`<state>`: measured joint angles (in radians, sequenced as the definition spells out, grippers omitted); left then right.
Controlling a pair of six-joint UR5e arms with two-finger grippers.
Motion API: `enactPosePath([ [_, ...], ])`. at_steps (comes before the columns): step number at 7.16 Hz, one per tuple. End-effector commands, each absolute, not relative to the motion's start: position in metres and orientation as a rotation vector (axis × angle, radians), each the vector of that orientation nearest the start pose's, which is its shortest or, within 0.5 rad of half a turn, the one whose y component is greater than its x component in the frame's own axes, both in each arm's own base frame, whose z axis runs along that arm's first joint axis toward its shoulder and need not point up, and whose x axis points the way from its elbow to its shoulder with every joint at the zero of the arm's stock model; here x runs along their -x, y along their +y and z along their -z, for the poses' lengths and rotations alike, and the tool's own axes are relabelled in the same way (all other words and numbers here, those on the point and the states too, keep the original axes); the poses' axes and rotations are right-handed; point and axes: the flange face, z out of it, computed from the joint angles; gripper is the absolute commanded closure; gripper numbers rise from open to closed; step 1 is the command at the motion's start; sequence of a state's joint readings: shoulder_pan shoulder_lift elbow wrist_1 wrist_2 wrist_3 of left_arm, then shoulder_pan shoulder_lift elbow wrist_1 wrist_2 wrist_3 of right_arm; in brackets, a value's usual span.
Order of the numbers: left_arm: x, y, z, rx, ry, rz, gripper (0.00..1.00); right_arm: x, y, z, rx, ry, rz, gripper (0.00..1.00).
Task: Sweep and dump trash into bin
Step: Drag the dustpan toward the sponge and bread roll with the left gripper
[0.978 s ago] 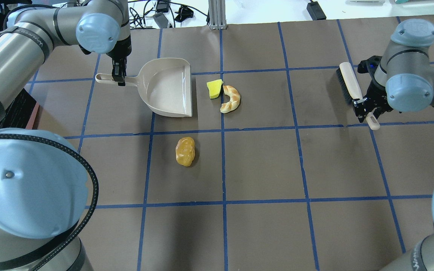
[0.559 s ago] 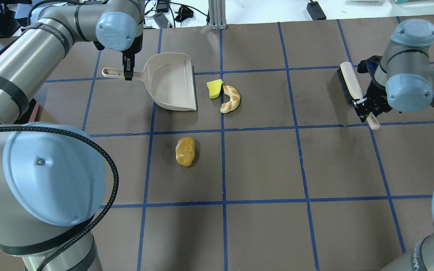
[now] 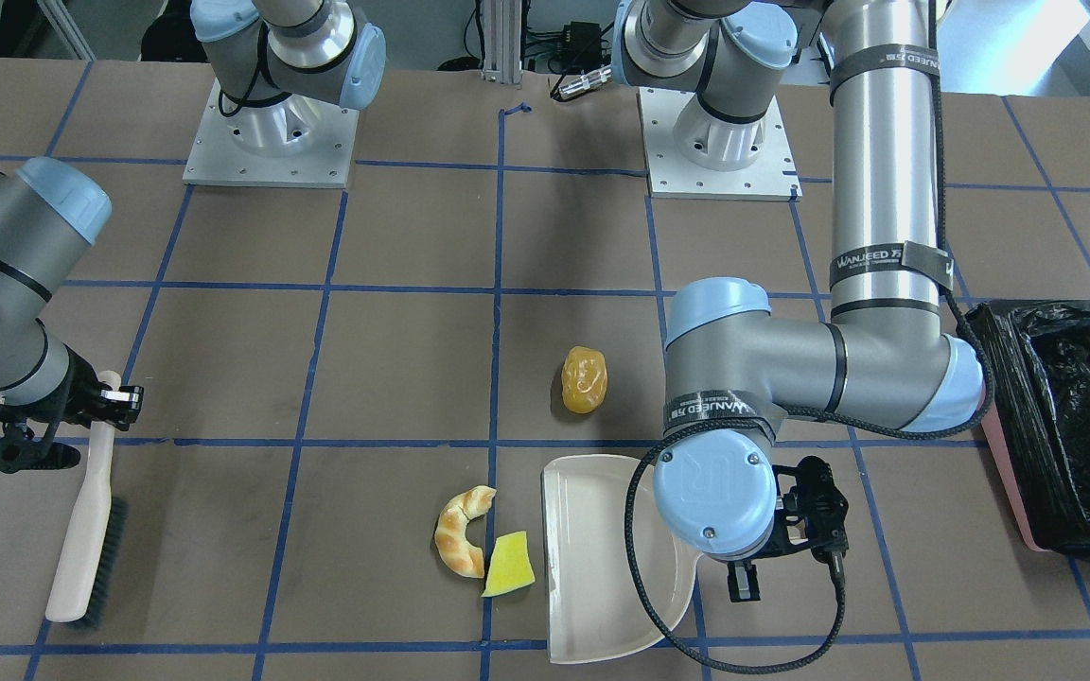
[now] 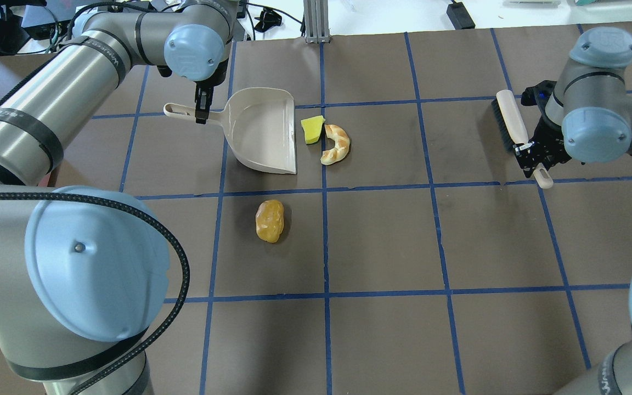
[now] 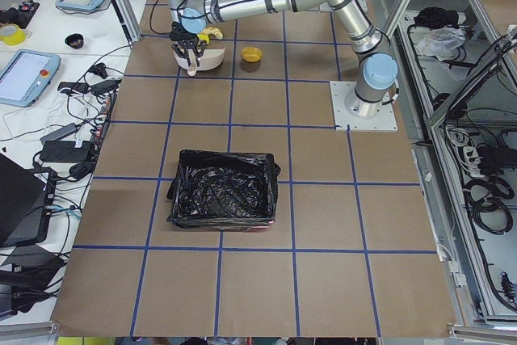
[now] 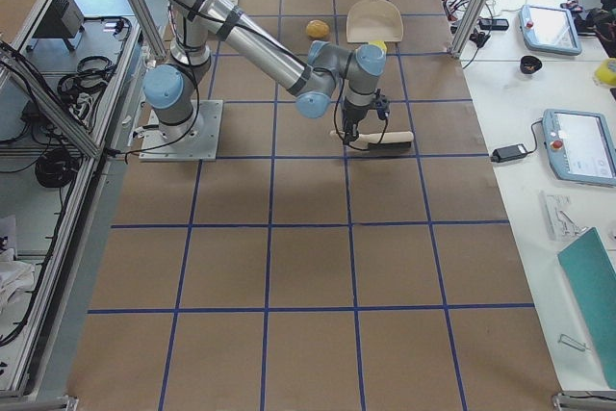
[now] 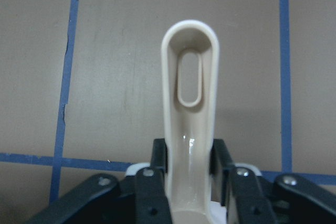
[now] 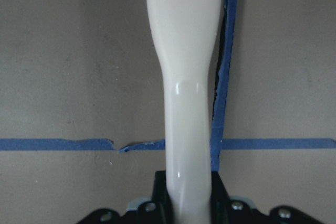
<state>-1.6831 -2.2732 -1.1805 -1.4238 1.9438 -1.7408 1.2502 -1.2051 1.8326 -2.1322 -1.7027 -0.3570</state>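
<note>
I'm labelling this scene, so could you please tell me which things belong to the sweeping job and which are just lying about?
Job: dustpan, brush, croissant piece, yellow wedge, orange lump, bin.
Lying about: tablet, cables on the side bench.

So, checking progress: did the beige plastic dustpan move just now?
Yes. The beige plastic dustpan, held by the left gripper, slid rightward in the overhead view, closing on the unmoved flat yellow wedge.
</note>
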Motion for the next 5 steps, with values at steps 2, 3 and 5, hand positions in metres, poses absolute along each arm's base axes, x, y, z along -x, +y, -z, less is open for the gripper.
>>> enactPosePath([
  [2,0.184,-0.709,-0.256,1.971,1.945,0.268,1.0,0.064,-0.574,-0.227,0.068,3.243,-0.161,0.83],
  [3,0.187,-0.709,-0.256,1.976,1.946,0.27,1.0,0.064,-0.574,-0.228,0.068,3.243,-0.156,0.83],
  [5,0.188,-0.709,-0.256,1.978,1.954,0.275,1.0,0.061,-0.575,-0.241,0.068,3.253,-0.113,0.84],
])
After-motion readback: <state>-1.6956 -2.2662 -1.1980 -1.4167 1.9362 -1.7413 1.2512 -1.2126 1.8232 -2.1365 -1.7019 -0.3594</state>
